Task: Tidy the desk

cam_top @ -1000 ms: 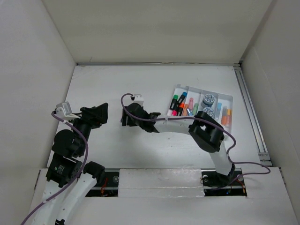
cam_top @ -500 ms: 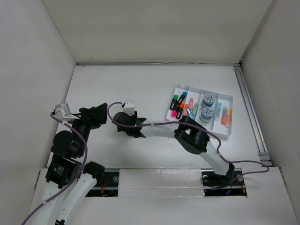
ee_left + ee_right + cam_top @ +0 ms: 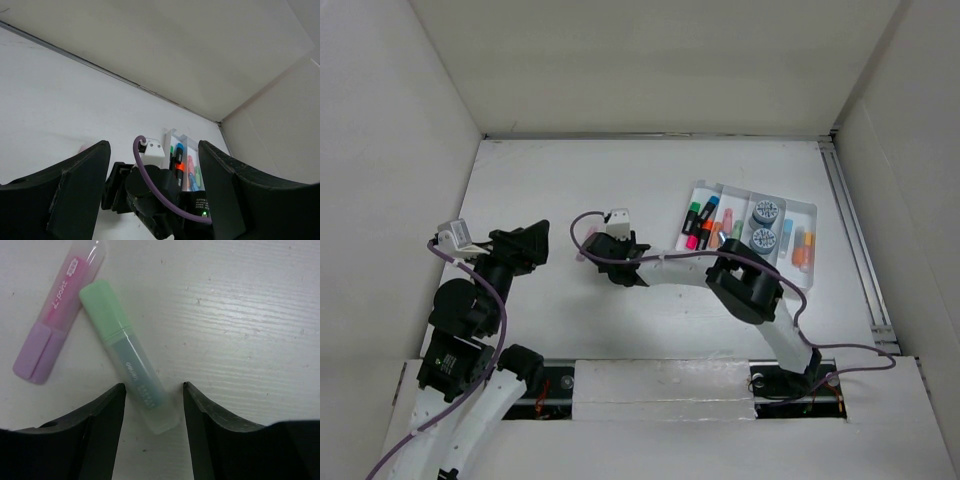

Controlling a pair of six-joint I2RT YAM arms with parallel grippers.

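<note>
Most of the tidying looked done, with a little left to do. The white tray (image 3: 808,207) held a row of markers (image 3: 705,222), two round blue pieces (image 3: 763,225) and some small orange and blue items, all sitting inside its compartments. It lay well apart from the right pincer (image 3: 152,385), off to that pincer's right in the overhead view. The table (image 3: 620,180) spread beneath and all round both pincers and was bare over most of its surface. Two loose things remained on it. A green highlighter (image 3: 127,355) lay flat with its clear end between the right pincer's spread fingers, which straddled it but had not closed on it. A pink highlighter (image 3: 57,310) lay just beside the green one, out beyond the pincer's left finger. The left pincer (image 3: 152,147) hung apart and empty, facing the right one from its far side, with nothing within its reach. By my reckoning the green highlighter was about to be clamped and carried to the tray, and the pink one would have to follow before the job could be called finished
</note>
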